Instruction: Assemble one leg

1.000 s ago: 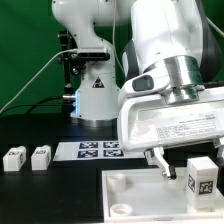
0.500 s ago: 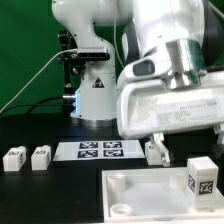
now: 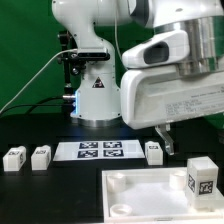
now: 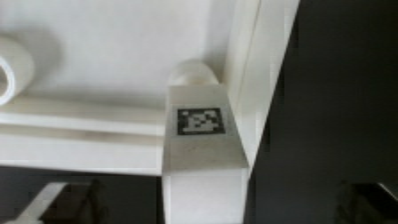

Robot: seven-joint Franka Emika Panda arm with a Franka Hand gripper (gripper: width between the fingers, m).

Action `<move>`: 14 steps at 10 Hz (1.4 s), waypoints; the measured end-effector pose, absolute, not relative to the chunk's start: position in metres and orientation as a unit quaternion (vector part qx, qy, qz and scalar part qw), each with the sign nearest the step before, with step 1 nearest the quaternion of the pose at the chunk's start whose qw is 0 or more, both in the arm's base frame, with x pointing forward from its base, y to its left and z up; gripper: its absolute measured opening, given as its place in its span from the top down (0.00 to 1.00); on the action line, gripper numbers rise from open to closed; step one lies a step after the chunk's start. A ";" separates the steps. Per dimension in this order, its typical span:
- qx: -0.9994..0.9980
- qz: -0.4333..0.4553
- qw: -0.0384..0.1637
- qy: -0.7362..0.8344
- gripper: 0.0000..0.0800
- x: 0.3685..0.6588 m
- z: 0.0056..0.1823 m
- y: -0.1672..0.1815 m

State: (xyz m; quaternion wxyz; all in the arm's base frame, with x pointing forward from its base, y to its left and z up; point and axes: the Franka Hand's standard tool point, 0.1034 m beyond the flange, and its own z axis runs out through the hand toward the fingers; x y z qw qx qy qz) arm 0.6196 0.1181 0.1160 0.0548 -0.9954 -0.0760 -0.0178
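Observation:
A white leg (image 3: 203,178) with a square tag stands upright at the near right corner of the big white tray-like piece (image 3: 140,190). In the wrist view the same leg (image 4: 201,130) rises from that piece's corner (image 4: 107,110), between the two dark fingers. My gripper (image 4: 208,208) is open above it, with the fingers wide apart and not touching the leg. One finger (image 3: 164,141) shows under the hand in the exterior view. Three more legs lie on the black table: two (image 3: 14,158) (image 3: 40,157) at the exterior view's left and one (image 3: 155,151) beside the marker board.
The marker board (image 3: 100,150) lies flat on the table behind the tray-like piece. The robot's white base (image 3: 95,95) stands behind it. The big white hand housing (image 3: 175,95) hangs over the exterior view's right half.
The hand has risen. The upright leg has stayed in place on the tray-like piece's corner. The other legs have not moved.

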 end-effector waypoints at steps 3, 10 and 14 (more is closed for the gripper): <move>-0.993 0.050 0.060 -0.084 0.19 0.625 0.105 0.116; -0.995 0.067 0.057 -0.036 0.19 0.631 0.092 0.115; -0.996 0.065 0.057 -0.037 0.19 0.630 0.085 0.119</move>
